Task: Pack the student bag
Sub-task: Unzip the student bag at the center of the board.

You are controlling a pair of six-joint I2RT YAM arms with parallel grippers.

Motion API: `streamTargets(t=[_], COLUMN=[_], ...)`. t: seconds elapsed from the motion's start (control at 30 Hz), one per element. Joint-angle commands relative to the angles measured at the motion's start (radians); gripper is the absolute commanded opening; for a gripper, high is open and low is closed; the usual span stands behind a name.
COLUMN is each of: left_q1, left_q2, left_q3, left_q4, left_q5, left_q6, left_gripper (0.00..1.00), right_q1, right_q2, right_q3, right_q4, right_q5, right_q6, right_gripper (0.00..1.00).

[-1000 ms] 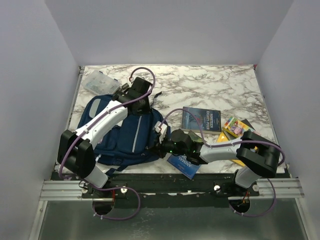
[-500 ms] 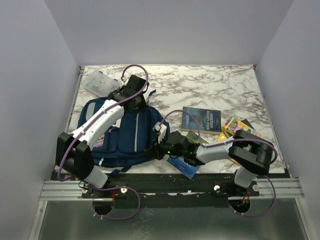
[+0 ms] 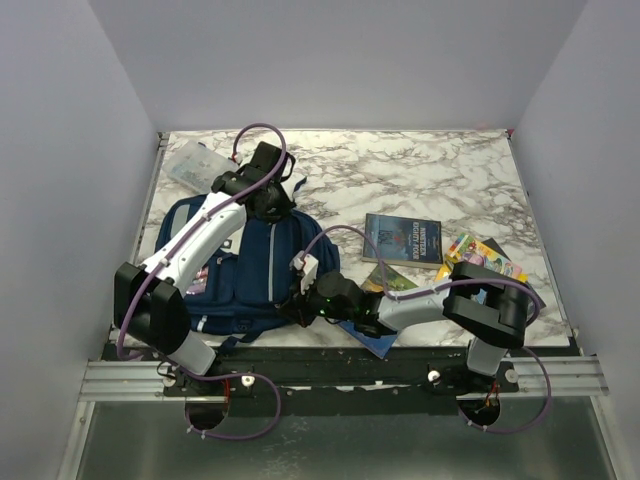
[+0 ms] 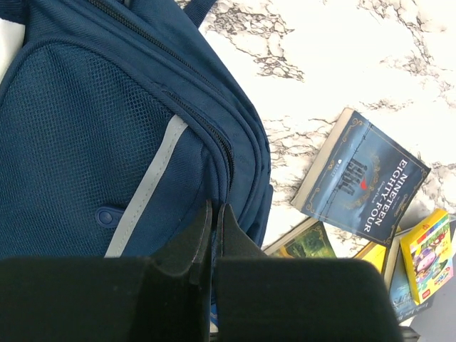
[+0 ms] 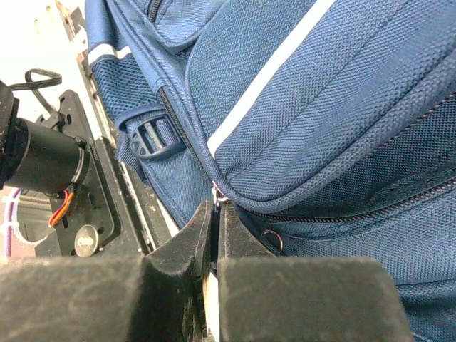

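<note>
Navy backpack (image 3: 245, 285) flat on marble counter (image 3: 440, 170); left hand (image 4: 214, 210) clenched over its zipper line | right hand (image 5: 216, 210) pinching zipper pull (image 5: 217, 194) at near side; books (image 3: 403, 240) beside

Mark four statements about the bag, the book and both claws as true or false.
The student bag lies on the left half of the table. True.
The left claw stands wide open. False: it is shut, over the bag.
The right claw is shut at the bag's zipper. True.
The Nineteen Eighty-Four book is inside the bag. False: it lies on the table beside the bag.
</note>
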Motion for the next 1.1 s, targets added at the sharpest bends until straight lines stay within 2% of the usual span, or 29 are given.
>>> streamTargets(t=[0.0, 0.13, 0.3, 0.37, 0.5, 0.57, 0.73, 0.97, 1.07], left_q1=[0.008, 0.008, 0.005, 0.000, -0.011, -0.012, -0.012, -0.013, -0.013], left_q2=[-0.011, -0.029, -0.032, -0.031, -0.025, -0.018, -0.011, -0.032, -0.025], left_q3=[0.035, 0.005, -0.006, -0.007, -0.023, -0.039, -0.090, -0.143, -0.142], left_q4=[0.073, 0.074, 0.083, 0.095, 0.135, 0.157, 0.171, 0.177, 0.163], left_q5=[-0.017, -0.016, 0.017, 0.042, 0.105, 0.154, 0.290, 0.410, 0.451], left_q6=[-0.056, -0.055, -0.048, -0.022, 0.087, 0.175, 0.388, 0.517, 0.540], left_gripper=[0.00, 0.00, 0.00, 0.00, 0.00, 0.00, 0.00, 0.00, 0.00], right_q1=[0.030, 0.029, 0.034, 0.038, 0.039, 0.037, 0.025, -0.083, -0.183], right_q2=[0.024, -0.021, 0.093, 0.105, 0.095, 0.055, -0.113, -0.358, -0.407], right_q3=[-0.002, -0.042, 0.066, 0.080, 0.107, 0.097, -0.017, -0.122, -0.079], right_q4=[-0.001, 0.022, 0.035, 0.039, -0.061, -0.128, -0.203, -0.348, -0.518], right_q5=[-0.040, 0.035, -0.106, -0.116, -0.089, -0.033, 0.005, 0.100, 0.150], right_q6=[0.025, 0.008, 0.064, 0.052, -0.053, -0.082, -0.117, -0.025, 0.025], right_gripper=[0.07, 0.11, 0.11, 0.12, 0.23, 0.28, 0.48, 0.52, 0.56])
